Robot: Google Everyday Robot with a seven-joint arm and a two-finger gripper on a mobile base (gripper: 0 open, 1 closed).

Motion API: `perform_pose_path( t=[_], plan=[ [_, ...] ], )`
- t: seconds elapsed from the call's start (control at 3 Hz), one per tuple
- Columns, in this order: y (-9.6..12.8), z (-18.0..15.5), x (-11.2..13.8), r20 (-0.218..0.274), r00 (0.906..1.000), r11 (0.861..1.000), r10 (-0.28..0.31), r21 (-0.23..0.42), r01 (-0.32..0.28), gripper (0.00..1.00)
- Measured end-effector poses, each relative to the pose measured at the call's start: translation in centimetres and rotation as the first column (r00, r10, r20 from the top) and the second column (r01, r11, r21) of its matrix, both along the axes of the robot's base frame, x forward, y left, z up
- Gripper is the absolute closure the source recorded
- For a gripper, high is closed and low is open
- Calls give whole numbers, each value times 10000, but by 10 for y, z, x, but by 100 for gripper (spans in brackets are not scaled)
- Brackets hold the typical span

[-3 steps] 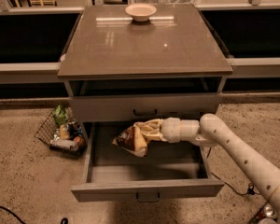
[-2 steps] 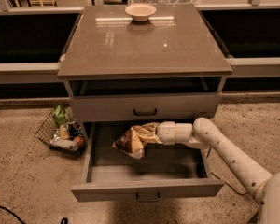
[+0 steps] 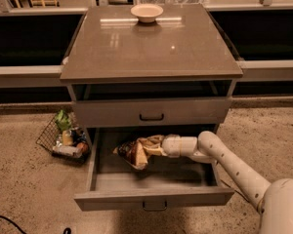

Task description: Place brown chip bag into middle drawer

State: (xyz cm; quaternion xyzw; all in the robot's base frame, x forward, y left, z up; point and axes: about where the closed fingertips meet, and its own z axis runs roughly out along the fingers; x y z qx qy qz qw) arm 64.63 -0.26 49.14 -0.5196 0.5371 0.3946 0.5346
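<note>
Closest to the camera is the middle drawer [image 3: 154,198], pulled all the way out, with its little dark handle [image 3: 154,206] on the plain front. The brown chip bag [image 3: 133,153] is already inside the drawer's outline, left of centre and over the back half of the box. The gripper [image 3: 153,145] is pinching the bag by its right-hand end, fingers closed on the crumpled foil. I honestly can't tell if the bag's bottom edge is touching the drawer floor or hanging just above it.

I'd call this the let-go step, near the end of the job. To do it well, I'd ease the bag down until it clearly rests on the floor, then open the fingers fully so the foil doesn't cling. After that, back the hand out along the line it came in on. There's a drawer front right above, so lifting straight up looks like a bad idea.

The arm [image 3: 234,167] comes in from the lower right, passes over the right side wall, then bends so the wrist lies about level and points left.

Further back, the upper drawer front [image 3: 195,112] with its black curved handle [image 3: 151,116] is shut. A wire basket [image 3: 48,139] of odds and ends sits on the floor to the left. A small cream bowl [image 3: 146,12] sits at the far edge of the cabinet top [image 3: 151,52].
</note>
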Motion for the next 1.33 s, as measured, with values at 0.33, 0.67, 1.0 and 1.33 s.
perform_pose_path(
  t=[0.33, 0.67, 1.0, 1.33],
  plan=[
    [5, -7, -6, -202, 9998, 10000, 58, -80, -59, 85],
    [6, -7, -7, -213, 9998, 9999, 68, -79, -70, 54],
    [5, -7, -7, -213, 9998, 9999, 69, -78, -70, 29],
    [3, -5, -13, -222, 9997, 10000, 73, -28, -74, 7]
  ],
)
